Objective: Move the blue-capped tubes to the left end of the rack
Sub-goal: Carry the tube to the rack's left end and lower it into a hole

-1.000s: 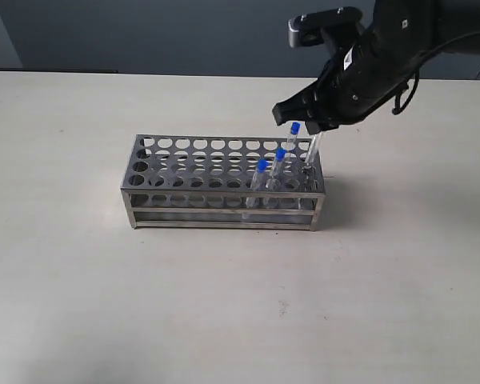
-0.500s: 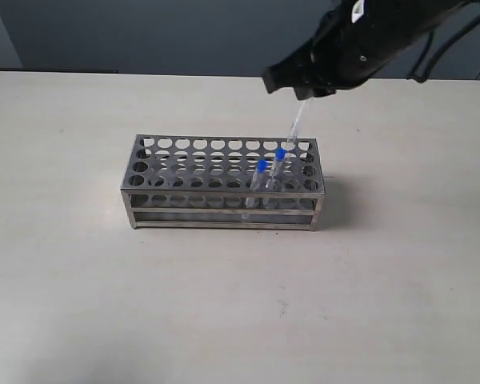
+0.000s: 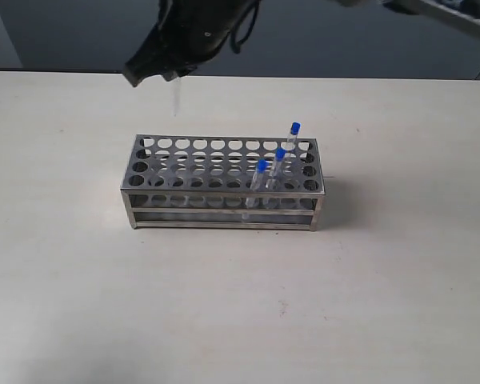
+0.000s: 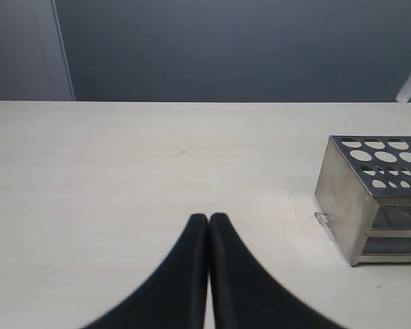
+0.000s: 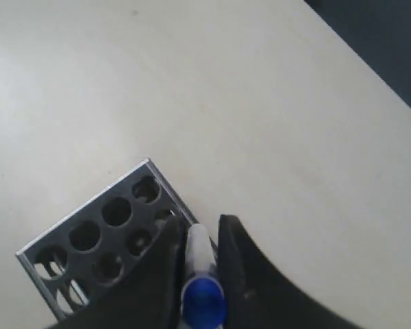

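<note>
The steel rack stands mid-table. Three blue-capped tubes stand in holes at its right end, one of them in the back row. My right gripper has reached across and hangs above the rack's back left end, shut on a fourth tube that points down. In the right wrist view the gripper clamps this tube just below its blue cap, over the rack's corner. My left gripper is shut and holds nothing, low over the table, left of the rack.
The pale table lies bare around the rack. A dark wall runs behind the table's far edge. The rack's left holes hold nothing. The right arm's dark body spans the top of the exterior view.
The right gripper pulled one tube up out of the rack's right end and carried it leftward, to above the rack's left end. Three tubes stay put.
</note>
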Tool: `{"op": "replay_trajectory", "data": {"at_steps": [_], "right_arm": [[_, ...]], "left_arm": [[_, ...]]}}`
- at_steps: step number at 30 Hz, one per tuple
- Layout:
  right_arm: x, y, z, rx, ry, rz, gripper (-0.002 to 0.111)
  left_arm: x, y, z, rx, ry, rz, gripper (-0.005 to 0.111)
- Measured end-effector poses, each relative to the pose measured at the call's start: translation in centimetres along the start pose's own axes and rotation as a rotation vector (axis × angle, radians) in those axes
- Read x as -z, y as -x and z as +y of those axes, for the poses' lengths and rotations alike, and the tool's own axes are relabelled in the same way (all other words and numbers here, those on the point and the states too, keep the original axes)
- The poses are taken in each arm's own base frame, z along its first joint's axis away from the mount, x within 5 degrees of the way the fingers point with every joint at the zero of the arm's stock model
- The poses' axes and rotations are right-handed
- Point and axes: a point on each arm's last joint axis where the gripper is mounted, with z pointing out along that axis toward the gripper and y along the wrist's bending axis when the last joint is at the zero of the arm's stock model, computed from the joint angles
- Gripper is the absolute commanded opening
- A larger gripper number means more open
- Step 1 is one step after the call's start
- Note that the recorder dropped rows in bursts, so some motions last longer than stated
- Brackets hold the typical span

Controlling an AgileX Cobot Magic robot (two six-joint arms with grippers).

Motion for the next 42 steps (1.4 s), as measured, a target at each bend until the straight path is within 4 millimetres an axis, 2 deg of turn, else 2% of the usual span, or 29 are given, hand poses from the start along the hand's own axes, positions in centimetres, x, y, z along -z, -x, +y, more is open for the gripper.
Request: {"op": "replay_trajectory", "data": {"at_steps": [4,7,9,15,20,22,24,27,30,39,42], "right_arm": [[-3.0,1.2,1.5,0.042,0.051,0.019,0.0],[-5.2,1.0,2.8,0.061,0.077,0.048,0.0],[-6.2,0.5,2.8,0.062,0.081,0.07,0.0],[-7.6,-0.1,2.9,0.063,0.083,0.091,0.0],[-9.7,-1.0,3.1,0.052,0.09,0.116,0.0],[-10.1,-1.2,3.2,0.042,0.098,0.118,0.001],[-10.4,-1.3,3.3,0.035,0.103,0.118,0.01],[-10.5,-1.3,3.3,0.035,0.109,0.117,0.037],[-10.4,-1.4,3.4,0.037,0.118,0.128,0.057],[-10.1,-1.5,3.4,0.027,0.116,0.149,0.058],[-9.3,-1.2,3.3,0.023,0.113,0.151,0.049]], "left_arm": [[0.0,0.0,0.0,0.0,0.0,0.0,0.001],[0.0,0.0,0.0,0.0,0.0,0.0,0.001],[0.0,0.0,0.0,0.0,0.0,0.0,0.001],[0.0,0.0,0.0,0.0,0.0,0.0,0.001],[0.0,0.0,0.0,0.0,0.0,0.0,0.001],[0.0,0.0,0.0,0.0,0.0,0.0,0.001],[0.0,0.0,0.0,0.0,0.0,0.0,0.001],[0.0,0.0,0.0,0.0,0.0,0.0,0.001],[0.0,0.0,0.0,0.0,0.0,0.0,0.001],[0.0,0.0,0.0,0.0,0.0,0.0,0.001],[0.0,0.0,0.0,0.0,0.0,0.0,0.001]]}}
